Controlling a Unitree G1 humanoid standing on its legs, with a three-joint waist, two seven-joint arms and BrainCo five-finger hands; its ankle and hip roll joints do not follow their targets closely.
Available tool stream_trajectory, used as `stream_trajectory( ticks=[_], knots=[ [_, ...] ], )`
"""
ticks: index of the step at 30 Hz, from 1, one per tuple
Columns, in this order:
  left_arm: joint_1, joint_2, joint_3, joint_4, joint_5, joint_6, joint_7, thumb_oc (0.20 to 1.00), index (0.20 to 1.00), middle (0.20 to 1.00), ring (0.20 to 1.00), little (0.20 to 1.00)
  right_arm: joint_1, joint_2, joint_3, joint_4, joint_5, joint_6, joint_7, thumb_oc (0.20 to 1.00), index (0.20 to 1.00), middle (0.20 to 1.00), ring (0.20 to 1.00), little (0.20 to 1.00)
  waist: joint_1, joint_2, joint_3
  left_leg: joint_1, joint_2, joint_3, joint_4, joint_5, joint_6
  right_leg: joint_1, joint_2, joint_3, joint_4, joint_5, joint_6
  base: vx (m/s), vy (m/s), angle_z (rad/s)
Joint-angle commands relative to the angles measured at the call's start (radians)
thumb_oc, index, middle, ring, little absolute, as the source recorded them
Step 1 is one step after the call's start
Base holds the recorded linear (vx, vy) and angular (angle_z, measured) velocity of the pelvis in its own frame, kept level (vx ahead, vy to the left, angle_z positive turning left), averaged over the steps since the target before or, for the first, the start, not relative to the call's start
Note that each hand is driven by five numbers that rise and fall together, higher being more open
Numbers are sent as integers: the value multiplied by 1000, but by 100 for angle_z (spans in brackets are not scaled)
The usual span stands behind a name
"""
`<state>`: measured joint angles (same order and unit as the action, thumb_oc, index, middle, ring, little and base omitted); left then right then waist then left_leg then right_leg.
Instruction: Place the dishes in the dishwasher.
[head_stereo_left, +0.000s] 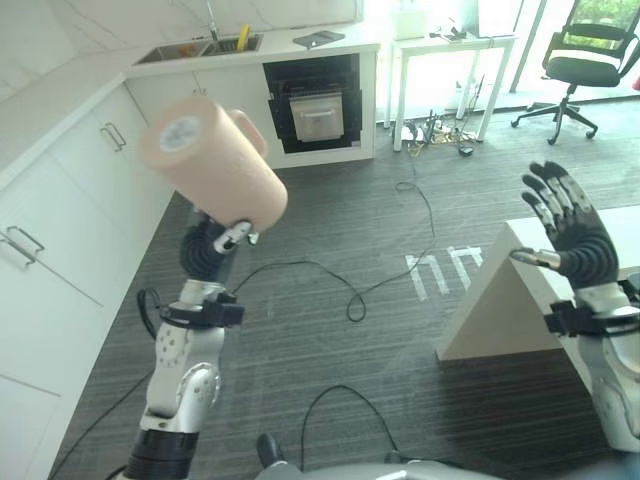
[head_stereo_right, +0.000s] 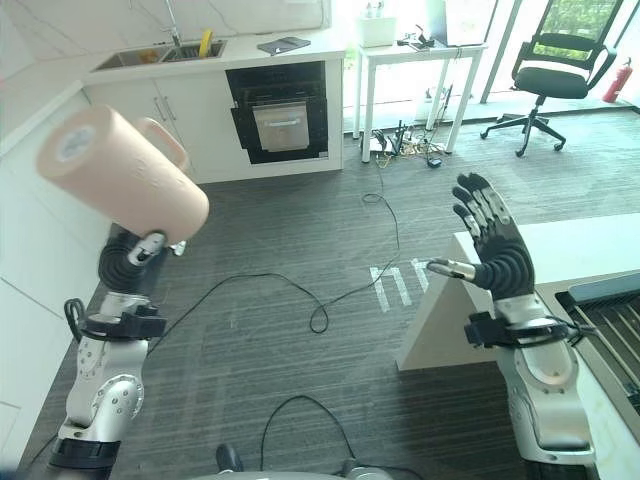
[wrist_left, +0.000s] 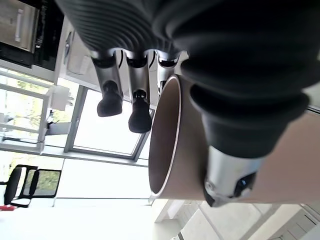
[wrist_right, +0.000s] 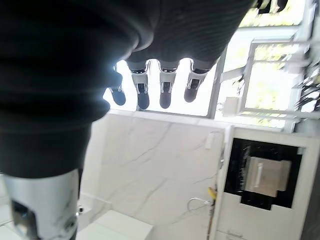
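peach mug (head_stereo_left: 213, 162) is up in the air in the left hand (head_stereo_left: 212, 245), held tilted with its base toward the camera, well above the floor (head_stereo_left: 330, 330). left fingers (wrist_left: 140, 114) and thumb are clenched round its wall near the rim. right hand (head_stereo_right: 492, 250) is raised, fingers spread, holding nothing, just over the white counter (head_stereo_right: 440, 320). dish rack (head_stereo_right: 615, 330) sits at the robot's right. main risk: smooth cylinder, grip near one end, so it may slip during the swing across. likely a drop onto the floor.
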<state>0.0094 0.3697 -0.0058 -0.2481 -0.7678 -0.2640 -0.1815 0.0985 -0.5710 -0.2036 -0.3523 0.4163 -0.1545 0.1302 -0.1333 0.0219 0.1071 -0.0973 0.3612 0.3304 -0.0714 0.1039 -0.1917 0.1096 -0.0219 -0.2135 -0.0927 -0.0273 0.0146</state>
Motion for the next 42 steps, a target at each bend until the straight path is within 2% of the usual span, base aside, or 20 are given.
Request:
stream_trajectory(
  ticks=[1, 2, 3, 6, 8, 10, 11, 12, 15, 18, 20, 22, 26, 27, 30, 33, 35, 37, 39, 42],
  knots=[
    [26, 28, 81, -111, -64, -71, -29, 200, 200, 200, 200, 200, -70, -66, -48, -75, 83, -44, 43, 1000, 1000, 1000, 1000, 1000, 33, 3, -17, 81, -54, 51, -16, 85, 20, 125, -67, -28, 5, -82, 71, 590, 476, -57],
    [17, 38, 80, -118, -61, -47, -24, 200, 200, 200, 200, 200, -41, -59, -65, -96, 93, -48, 43, 1000, 1000, 1000, 1000, 1000, 41, -11, -22, 97, -105, 32, -16, 17, 54, 142, -105, -33, 52, -103, 105, 571, 464, -52],
    [5, 40, 77, -115, -51, -33, -36, 200, 200, 200, 200, 200, -35, -48, -68, -106, 86, -51, 30, 1000, 1000, 1000, 1000, 1000, 45, -15, -25, 100, -122, 30, -16, 5, 68, 135, -121, -41, 95, -101, 125, 525, 439, -33],
    [-41, 47, 48, -99, -24, -7, -59, 200, 200, 200, 200, 200, -34, 2, -52, -117, 38, -67, -14, 1000, 1000, 1000, 1000, 1000, 47, -31, -18, 115, -197, -6, -16, -25, 121, 44, -191, -35, 335, 7, 186, 336, 341, 19],
    [-68, 61, 30, -91, -6, 8, -61, 200, 200, 200, 200, 200, -22, 30, -46, -120, 15, -76, -27, 1000, 1000, 1000, 1000, 1000, 51, -22, -12, 124, -234, -44, -16, -50, 154, -40, -204, -13, 538, 55, 191, 320, 330, 72],
    [-73, 58, 29, -105, 16, 26, -54, 200, 200, 200, 200, 200, -16, 52, -35, -109, -10, -78, -17, 1000, 1000, 1000, 1000, 1000, 54, -13, -3, 151, -259, -75, -16, -72, 165, -121, -206, -8, 627, 62, 171, 290, 217, 47],
    [-75, 59, 31, -109, 16, 32, -52, 200, 200, 200, 200, 200, -17, 52, -34, -107, -19, -73, -18, 1000, 1000, 1000, 1000, 1000, 53, -15, -2, 154, -266, -79, -16, -74, 165, -128, -195, -12, 601, 48, 165, 340, 32, 24],
    [-94, 74, 29, -112, 3, 45, -44, 200, 200, 200, 200, 200, -30, 31, -40, -102, -10, -55, -27, 1000, 1000, 1000, 1000, 1000, 48, -25, 0, 167, -279, -81, -16, -81, 161, -113, -146, -48, 444, 14, 151, 295, -74, 28],
    [-108, 73, 21, -122, 4, 55, -36, 200, 200, 200, 200, 200, -43, 24, -47, -96, 6, -53, -49, 1000, 1000, 1000, 1000, 1000, 36, -38, 12, 193, -280, -62, -16, -100, 147, -91, -124, -94, 191, 19, 140, 246, -126, 12],
    [-115, 57, -3, -138, 36, 67, -22, 200, 200, 200, 200, 200, -35, 25, -49, -110, 7, -54, -72, 1000, 1000, 1000, 1000, 1000, -6, -55, 26, 244, -299, -72, -16, -167, 154, -173, -142, -38, 20, 167, 166, 308, -220, 22],
    [-114, 66, -11, -146, 46, 56, -22, 200, 200, 200, 200, 200, -25, 29, -53, -117, 6, -70, -73, 1000, 1000, 1000, 1000, 1000, -18, -58, 41, 286, -304, -65, -16, -204, 165, -238, -172, -40, 10, 224, 182, 343, -310, -10],
    [-115, 92, 0, -143, 27, 40, -24, 200, 200, 200, 200, 200, -25, 21, -49, -107, 11, -94, -77, 1000, 1000, 1000, 1000, 1000, -15, -60, 36, 317, -305, -35, -16, -223, 169, -224, -177, -75, 5, 231, 189, 309, -380, 1],
    [-116, 82, 10, -135, -33, 58, -6, 200, 200, 200, 200, 200, -77, 6, -19, -91, -16, -71, -101, 1000, 1000, 1000, 1000, 1000, -13, -38, -3, 390, -298, -20, -7, -248, 165, -174, -126, -88, 12, 177, 152, 348, -373, 6],
    [-110, 71, 11, -135, -30, 61, -10, 200, 200, 200, 200, 200, -81, 4, -18, -96, -17, -65, -97, 1000, 1000, 1000, 1000, 1000, -14, -32, -10, 389, -289, -20, 39, -240, 152, -165, -109, -88, 13, 163, 133, 407, -467, -25],
    [-45, 21, 29, -145, -29, 73, -30, 200, 200, 200, 200, 200, -44, -38, -54, -112, 3, -36, -59, 1000, 1000, 1000, 1000, 1000, -22, -28, -20, 244, -241, -39, 457, -41, 33, -107, -25, -29, 5, 93, 34, 396, -468, -12],
    [-10, 13, 43, -154, -31, 79, -54, 200, 200, 200, 200, 200, -18, -49, -78, -121, 28, -29, -41, 1000, 1000, 1000, 1000, 1000, -5, -56, 4, 91, -197, -41, 624, -17, 19, -52, -32, -23, 5, 64, 17, 234, -244, -41],
    [-4, 15, 46, -151, -36, 78, -59, 200, 200, 200, 200, 200, -43, -49, -70, -110, 21, -12, -44, 1000, 1000, 1000, 1000, 1000, 7, -60, 23, 72, -182, 8, 505, -80, 66, -19, -39, -27, 5, 38, 28, 297, -31, -40],
    [10, 24, 47, -152, -46, 65, -48, 200, 200, 200, 200, 200, -48, -43, -54, -108, 11, -11, -36, 1000, 1000, 1000, 1000, 1000, 10, -41, 23, 113, -176, 35, 250, -66, 75, -3, -33, 0, 5, 17, 49, 346, 205, -39],
    [24, 37, 50, -141, -61, 45, -33, 200, 200, 200, 200, 200, -33, -40, -49, -111, 7, -17, -7, 1000, 1000, 1000, 1000, 1000, 18, -15, 11, 123, -140, 3, -15, 34, 47, 9, -27, 29, 5, -8, 66, 408, 284, -66],
    [49, 34, 56, -113, -72, 14, -63, 200, 200, 200, 200, 200, -36, -60, -67, -99, 27, -15, 21, 1000, 1000, 1000, 1000, 1000, 19, -1, 8, 61, -42, 30, -16, 130, -3, 40, -33, -5, 5, -43, 56, 416, 248, -61]
  ],
)
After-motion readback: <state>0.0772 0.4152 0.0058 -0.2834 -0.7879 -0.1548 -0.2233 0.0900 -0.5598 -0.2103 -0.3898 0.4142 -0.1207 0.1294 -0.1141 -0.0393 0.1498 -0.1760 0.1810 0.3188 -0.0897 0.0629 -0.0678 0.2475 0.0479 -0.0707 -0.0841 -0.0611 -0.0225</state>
